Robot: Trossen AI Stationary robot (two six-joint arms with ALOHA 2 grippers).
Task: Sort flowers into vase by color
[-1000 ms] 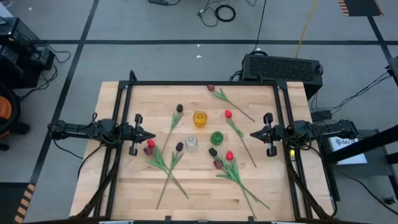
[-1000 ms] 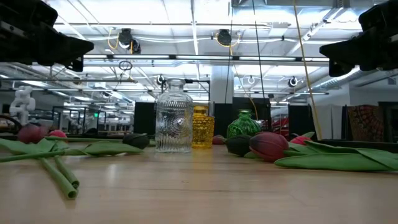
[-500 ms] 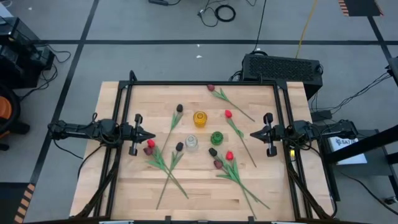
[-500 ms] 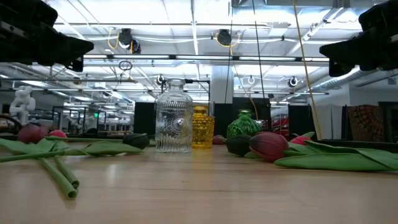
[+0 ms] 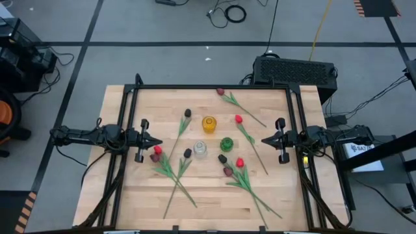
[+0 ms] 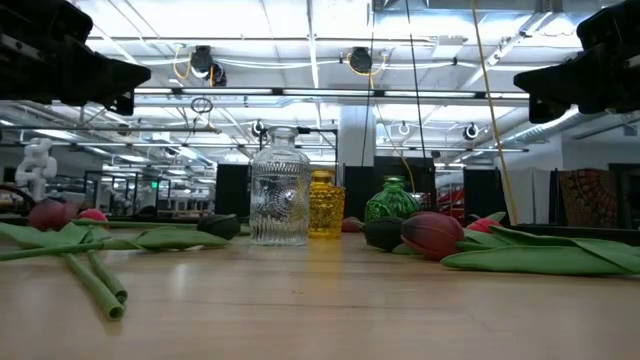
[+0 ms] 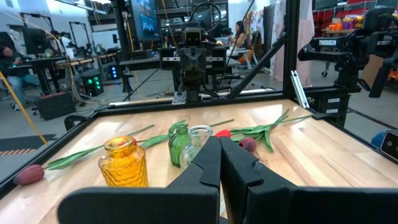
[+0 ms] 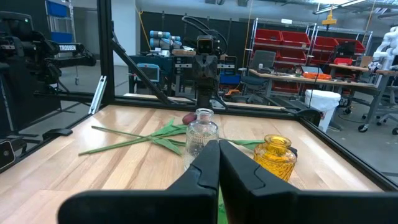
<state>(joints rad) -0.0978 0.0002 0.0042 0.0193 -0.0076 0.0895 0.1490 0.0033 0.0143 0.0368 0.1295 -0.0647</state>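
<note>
High view: the wooden table [image 5: 130, 195] carries three small vases in a cluster at its middle, a yellow vase [image 5: 208, 124], a clear vase [image 5: 200, 149] and a green vase [image 5: 226, 144]; the flowers [image 5: 170, 170] lie loose on the boards all round them, none in a vase; the left gripper [image 5: 156, 142] hangs at the left edge with its fingers pressed together and empty, a red and a maroon head just beside its tip; the right gripper [image 5: 265, 140] hangs at the right edge, likewise closed on nothing, with a red tulip's stem running close past its tip.

Low view: the clear vase [image 6: 279, 186] stands in front, the yellow vase [image 6: 324, 204] and green vase [image 6: 391, 201] behind it; the flowers [image 6: 432, 234] lie flat on the boards to either side; both arms show only as dark shapes high in the upper corners, well above the blooms.

Left wrist view: the left gripper [image 7: 219, 144] is pinched together, pointing at the three vases, with flowers [image 7: 247, 144] lying beyond its tip.

Right wrist view: the right gripper [image 8: 218, 149] is pinched together too; flowers [image 8: 189, 118] lie past the clear vase.
</note>
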